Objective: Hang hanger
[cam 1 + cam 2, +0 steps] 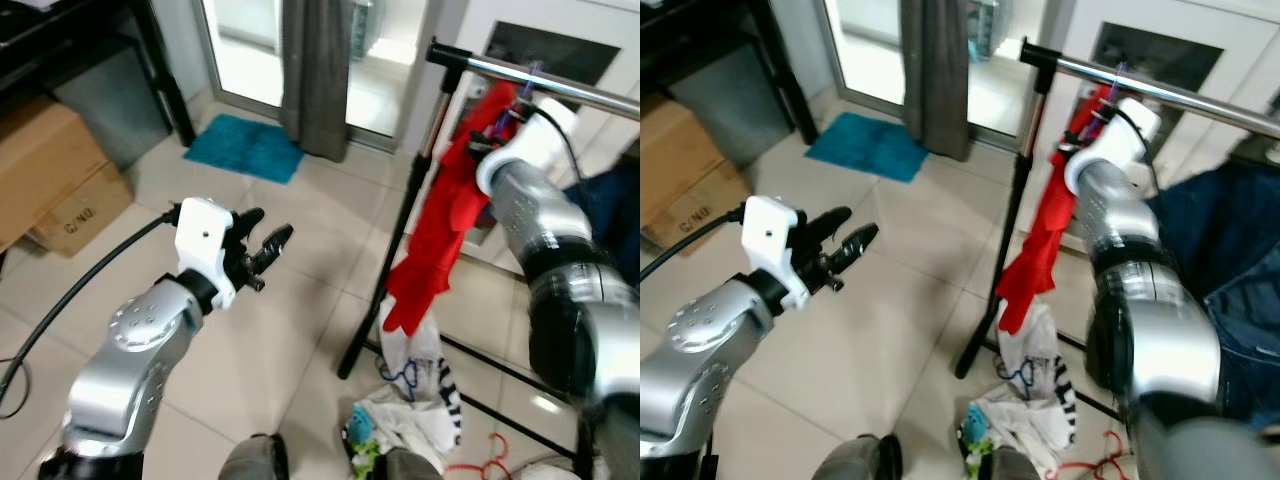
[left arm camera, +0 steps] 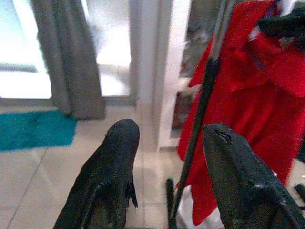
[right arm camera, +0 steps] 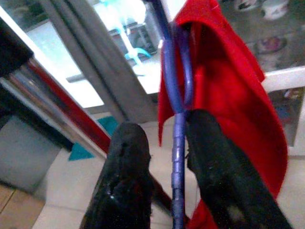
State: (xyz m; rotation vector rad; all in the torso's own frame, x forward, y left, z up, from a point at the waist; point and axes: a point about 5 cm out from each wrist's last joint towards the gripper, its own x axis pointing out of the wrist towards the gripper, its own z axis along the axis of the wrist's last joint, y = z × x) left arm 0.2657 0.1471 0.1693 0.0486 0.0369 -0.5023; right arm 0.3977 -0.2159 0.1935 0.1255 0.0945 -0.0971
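Observation:
A red garment (image 1: 440, 230) hangs on a purple hanger (image 3: 178, 143), whose hook (image 1: 527, 78) sits at the metal rail (image 1: 580, 92) of a black clothes rack. My right gripper (image 3: 167, 124) is raised to the rail, just below the hook. Its fingers straddle the hanger's neck: one finger touches it and a gap shows beside the other, so it stands open. My left gripper (image 1: 270, 238) is held out low over the floor, left of the rack's upright (image 1: 405, 220). It is open with nothing between its fingers (image 2: 114, 157).
A pile of clothes (image 1: 410, 400) lies on the tiles by the rack's base. Dark blue clothing (image 1: 1220, 260) hangs further right. Cardboard boxes (image 1: 60, 180) stand at the left, and a teal mat (image 1: 245, 148) and grey curtain (image 1: 315, 70) are by the glass door. A black cable (image 1: 80, 285) trails from my left arm.

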